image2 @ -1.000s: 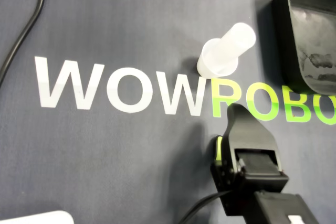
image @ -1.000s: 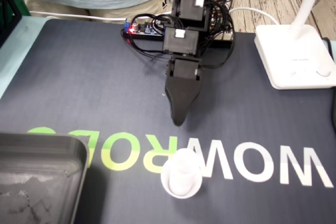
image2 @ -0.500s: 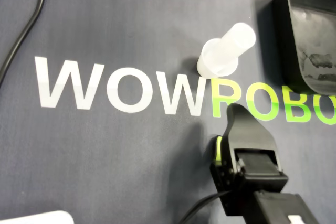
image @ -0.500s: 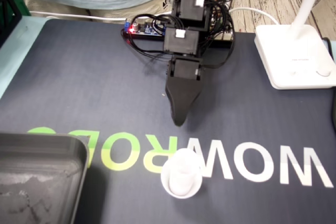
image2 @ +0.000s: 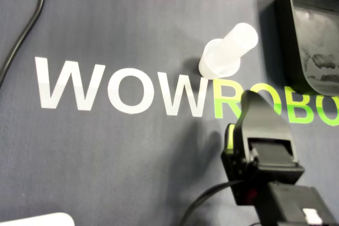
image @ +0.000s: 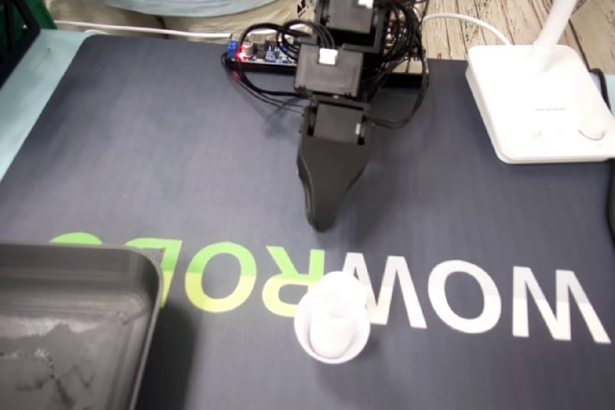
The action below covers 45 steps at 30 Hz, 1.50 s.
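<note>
White plastic cup (image2: 225, 54) stands just ahead of the pincer (image2: 253, 95), which has edged closer; whether its jaws are spread or pressed together can't be told.

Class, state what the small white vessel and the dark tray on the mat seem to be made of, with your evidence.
White vessel: probably thin plastic, milky and slightly see-through, smooth; light passes its wall. Dark tray: likely moulded hard plastic, dull black with rounded rim and whitish scuffs inside; painted metal can't be excluded.

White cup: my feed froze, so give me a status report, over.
Gripper short of cup, jaws unclear. White cup upright, untouched, ahead of tip. Nothing between them.
</note>
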Each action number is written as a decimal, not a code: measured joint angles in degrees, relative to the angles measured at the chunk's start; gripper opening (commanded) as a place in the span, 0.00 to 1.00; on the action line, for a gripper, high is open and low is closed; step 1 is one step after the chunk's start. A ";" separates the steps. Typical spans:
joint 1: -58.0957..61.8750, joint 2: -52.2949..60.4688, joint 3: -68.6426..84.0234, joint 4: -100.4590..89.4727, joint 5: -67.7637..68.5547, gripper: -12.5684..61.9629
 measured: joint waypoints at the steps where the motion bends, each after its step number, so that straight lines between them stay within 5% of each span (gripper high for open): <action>1: 0.26 0.00 -0.44 0.00 -1.23 0.62; 12: 2.20 0.00 -8.35 -1.67 -21.09 0.61; 22: -3.43 0.00 -8.35 -22.68 -62.67 0.61; 29: -4.92 -2.29 -8.35 -28.83 -71.28 0.61; 45: -4.31 -27.51 -10.90 -57.48 -75.32 0.61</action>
